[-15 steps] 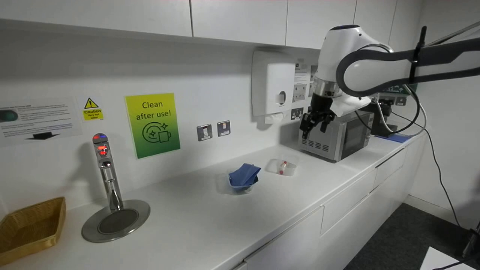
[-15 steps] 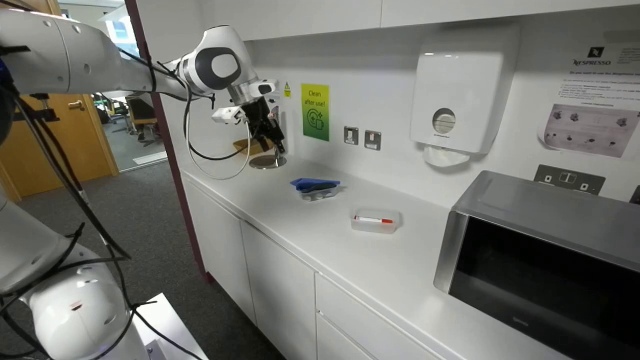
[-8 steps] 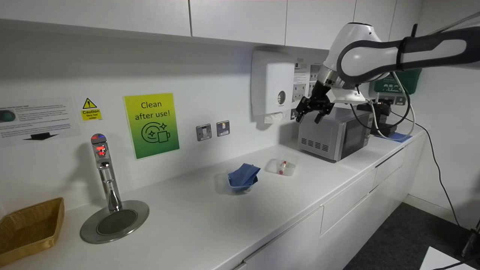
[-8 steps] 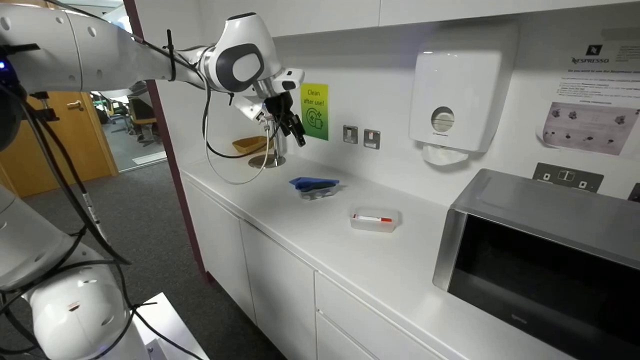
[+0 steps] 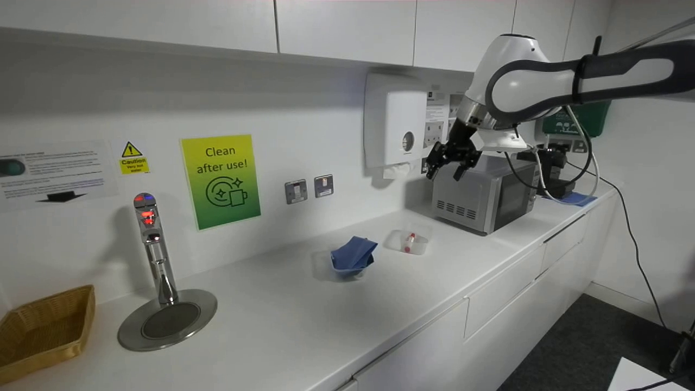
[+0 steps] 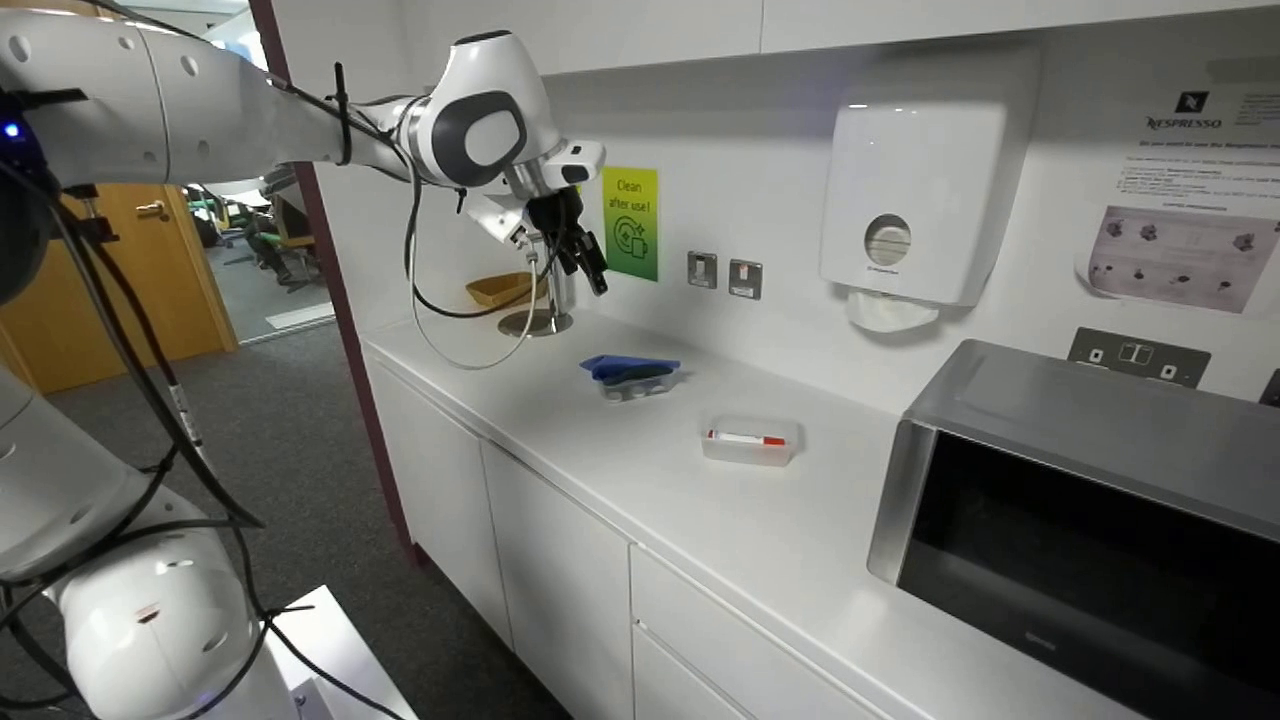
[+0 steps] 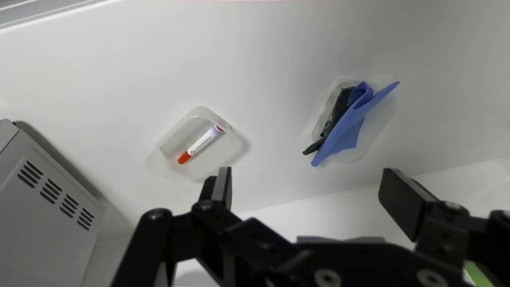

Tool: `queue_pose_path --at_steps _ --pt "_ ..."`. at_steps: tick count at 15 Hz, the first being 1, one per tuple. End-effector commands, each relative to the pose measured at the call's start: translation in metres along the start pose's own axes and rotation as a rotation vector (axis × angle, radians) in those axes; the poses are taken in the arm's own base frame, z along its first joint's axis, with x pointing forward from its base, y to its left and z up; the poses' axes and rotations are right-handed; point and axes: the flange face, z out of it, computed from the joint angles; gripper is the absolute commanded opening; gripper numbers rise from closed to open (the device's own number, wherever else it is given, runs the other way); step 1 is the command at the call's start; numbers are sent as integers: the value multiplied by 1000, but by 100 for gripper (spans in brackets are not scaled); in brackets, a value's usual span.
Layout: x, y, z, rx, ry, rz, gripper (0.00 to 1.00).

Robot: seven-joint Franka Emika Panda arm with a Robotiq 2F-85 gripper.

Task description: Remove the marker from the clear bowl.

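Looks smooth and rather matt on the counter [image 5: 271,326]; seems translucent plastic on the clear bowl [image 7: 209,158], smooth plastic on the marker [image 7: 201,144]; appears as matt cloth on the blue folded piece [image 7: 349,129]; resembles satin metal on the microwave [image 6: 1060,400] near the back edge; shows polished metal on the tap [image 5: 158,260], rough wicker on the basket [image 5: 54,355].

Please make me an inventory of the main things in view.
marker: 1, white and red, in clear bowl
clear bowl: 1, translucent, on counter
container: 1, translucent, on counter
folded cloth: 1, blue, partly in container
dark item: 1, black, partly in container
microwave: 1, grey, on counter
basket: 1, tan, on counter
tap: 1, silver, beside basket
counter: 1, white, along wall
towel dispenser: 1, white, on wall
signs: 4+, mixed colours, on wall
cupboards: several, white, above and below counter
robot arm: 1, white-grey, over counter
end effector: 1, black, open above counter
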Motion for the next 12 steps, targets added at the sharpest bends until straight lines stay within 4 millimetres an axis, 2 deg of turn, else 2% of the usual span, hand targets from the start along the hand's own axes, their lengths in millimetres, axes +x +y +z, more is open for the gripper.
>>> queue_pose_path --at_steps 1,6,12 --pt "14 -2 12 9 -1 54 100" --pt "58 0 61 44 -49 335 100" --pt "119 28 126 -5 -70 659 100"
